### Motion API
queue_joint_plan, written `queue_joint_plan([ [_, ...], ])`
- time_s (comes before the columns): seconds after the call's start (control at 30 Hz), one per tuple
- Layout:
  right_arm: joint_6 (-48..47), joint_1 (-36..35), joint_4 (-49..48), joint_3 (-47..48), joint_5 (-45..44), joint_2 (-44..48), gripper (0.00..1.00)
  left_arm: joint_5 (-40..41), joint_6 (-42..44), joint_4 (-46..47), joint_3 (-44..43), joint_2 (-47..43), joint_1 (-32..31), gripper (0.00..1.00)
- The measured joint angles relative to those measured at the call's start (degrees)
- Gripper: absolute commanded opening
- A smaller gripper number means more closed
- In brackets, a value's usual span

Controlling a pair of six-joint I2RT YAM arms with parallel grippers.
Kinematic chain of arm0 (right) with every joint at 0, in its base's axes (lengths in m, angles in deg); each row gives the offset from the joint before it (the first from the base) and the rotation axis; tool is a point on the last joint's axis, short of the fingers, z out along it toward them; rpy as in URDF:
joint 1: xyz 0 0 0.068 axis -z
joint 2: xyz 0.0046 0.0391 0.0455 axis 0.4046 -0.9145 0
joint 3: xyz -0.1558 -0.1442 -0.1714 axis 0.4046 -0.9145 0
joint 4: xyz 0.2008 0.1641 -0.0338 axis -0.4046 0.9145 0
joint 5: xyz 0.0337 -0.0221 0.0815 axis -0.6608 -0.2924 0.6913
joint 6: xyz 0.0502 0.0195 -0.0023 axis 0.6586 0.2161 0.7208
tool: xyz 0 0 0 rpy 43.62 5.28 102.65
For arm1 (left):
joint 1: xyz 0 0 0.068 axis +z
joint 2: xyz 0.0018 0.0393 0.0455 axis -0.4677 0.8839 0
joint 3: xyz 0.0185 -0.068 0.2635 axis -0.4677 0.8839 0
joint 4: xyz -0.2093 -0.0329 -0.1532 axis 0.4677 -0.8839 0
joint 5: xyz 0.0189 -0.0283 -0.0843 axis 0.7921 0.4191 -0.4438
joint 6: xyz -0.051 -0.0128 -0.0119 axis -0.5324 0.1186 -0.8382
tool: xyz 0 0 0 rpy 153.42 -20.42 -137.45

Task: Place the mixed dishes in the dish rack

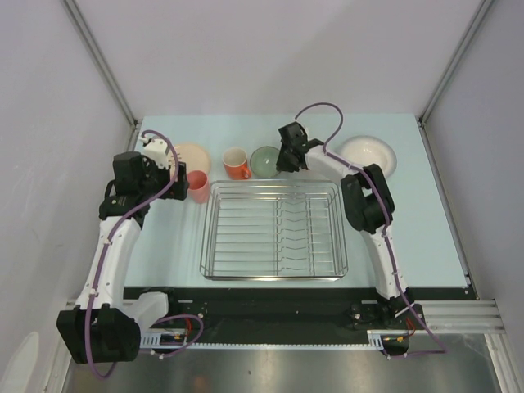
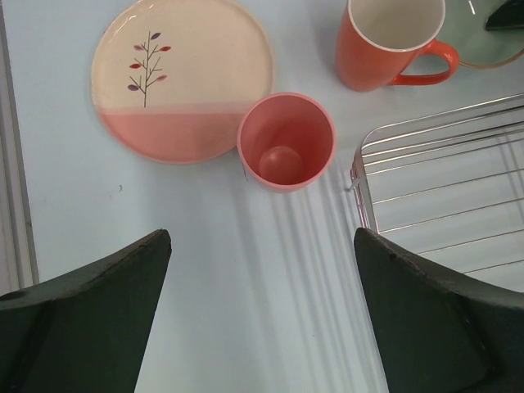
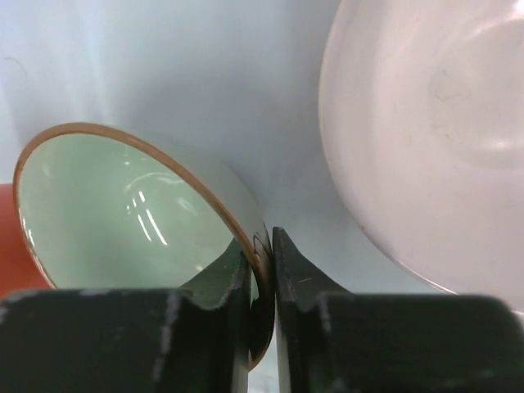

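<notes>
Pink cup (image 2: 286,141) hemmed by leaf plate (image 2: 182,78), dish rack (image 2: 442,119); near side open.

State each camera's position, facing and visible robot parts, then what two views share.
Top external: above and behind left arm and right arm, looking down on the table; both show, flanking the rack.
Left wrist: on the left arm, looks down at the cup, leaf plate and mug; open left jaws at bottom corners.
Right wrist: on the right arm, faces the green bowl and white plate; right jaws shut on the bowl's rim.
Shared: top and left wrist both show cup, mug, rack.
</notes>
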State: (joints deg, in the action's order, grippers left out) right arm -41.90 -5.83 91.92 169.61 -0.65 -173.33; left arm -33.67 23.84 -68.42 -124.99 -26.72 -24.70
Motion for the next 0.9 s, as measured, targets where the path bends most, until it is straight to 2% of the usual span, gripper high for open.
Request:
queue_joint_plan([
  [0.23, -1.4, -0.66, -0.98, -1.16, -1.38, 0.94, 0.0, 0.02, 0.0, 0.39, 0.48, -0.02, 0.02, 1.0],
  [0.5, -11.54, -4.37, 3.34, -1.84, -12.26, 6.38, 0.0, -0.24, -0.02, 0.59, 2.12, -0.02, 0.04, 1.0],
  [0.9, -29.51, -9.53, 4.33, -3.45, -27.28, 29.9, 0.0, -1.11, -0.02, 1.11, 3.72, -0.35, 0.76, 1.0],
])
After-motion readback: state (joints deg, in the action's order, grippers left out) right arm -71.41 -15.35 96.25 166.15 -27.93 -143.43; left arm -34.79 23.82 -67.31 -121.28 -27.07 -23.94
